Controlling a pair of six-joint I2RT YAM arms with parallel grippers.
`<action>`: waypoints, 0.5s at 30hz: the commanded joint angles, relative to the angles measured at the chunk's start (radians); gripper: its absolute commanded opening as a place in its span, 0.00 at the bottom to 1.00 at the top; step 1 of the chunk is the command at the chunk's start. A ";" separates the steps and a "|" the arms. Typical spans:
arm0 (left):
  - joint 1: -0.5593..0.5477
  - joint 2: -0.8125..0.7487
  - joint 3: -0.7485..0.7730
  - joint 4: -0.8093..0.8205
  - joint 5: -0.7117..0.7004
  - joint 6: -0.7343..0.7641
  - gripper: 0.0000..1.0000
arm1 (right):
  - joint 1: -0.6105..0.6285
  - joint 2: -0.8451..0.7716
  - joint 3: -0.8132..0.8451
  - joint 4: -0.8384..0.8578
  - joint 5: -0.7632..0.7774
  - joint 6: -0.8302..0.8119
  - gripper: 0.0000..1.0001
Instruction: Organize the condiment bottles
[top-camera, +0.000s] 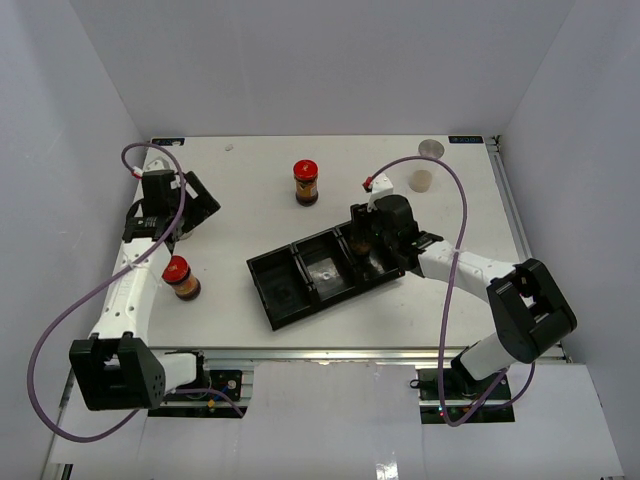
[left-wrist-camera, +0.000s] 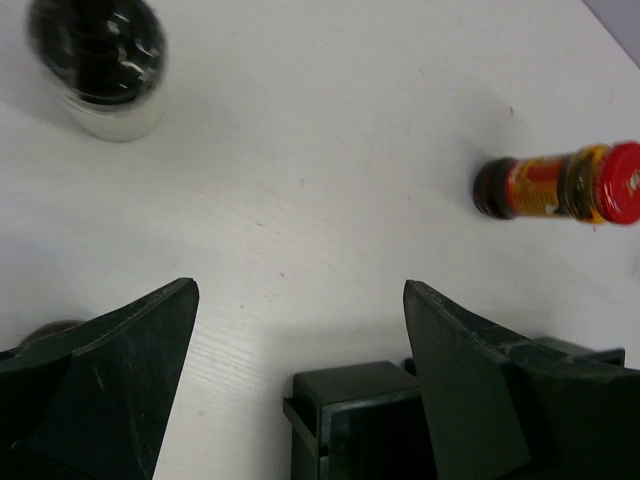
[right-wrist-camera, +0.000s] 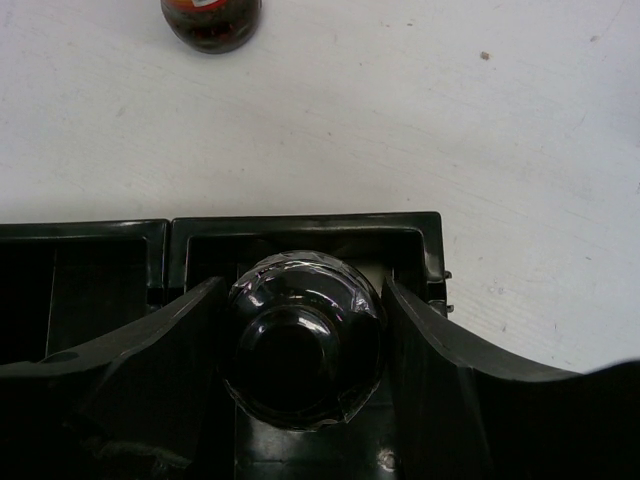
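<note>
Your right gripper is clamped on a small black-capped clear shaker, with one finger against each side of its body. The shaker stands upright inside the end compartment of the black three-compartment plastic tray, the one nearest the right arm. In my judgement the grip serves to seat the shaker squarely before release. The pictures do not show whether its base touches the compartment floor. I see no bottle in the other two compartments.

Your left gripper stands wide with nothing between its fingers, over the white table at the left side. A second black-capped shaker stands ahead of it and off to one side, blurred. The wide stance would suit an approach to that shaker, though this is inference only.

Outstanding items:
- One red-lidded jar of dark brown sauce stands upright beyond the tray, apart from it.
- A second red-lidded jar stands beside the left arm.
- A small cream-coloured jar sits near the far right corner, with a silver disc just beyond it. I cannot tell whether that disc is its lid.

Assessment: one bottle of five is in the tray but not released, and four are yet to be collected.
</note>
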 joint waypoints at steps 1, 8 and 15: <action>0.122 0.016 -0.015 0.051 0.052 0.004 0.94 | 0.011 -0.026 -0.009 0.100 0.040 -0.026 0.64; 0.204 0.060 -0.033 0.097 0.088 0.016 0.93 | 0.012 -0.020 -0.026 0.120 0.053 -0.040 0.78; 0.223 0.112 -0.010 0.109 0.100 0.031 0.95 | 0.015 -0.021 -0.036 0.120 0.066 -0.040 0.96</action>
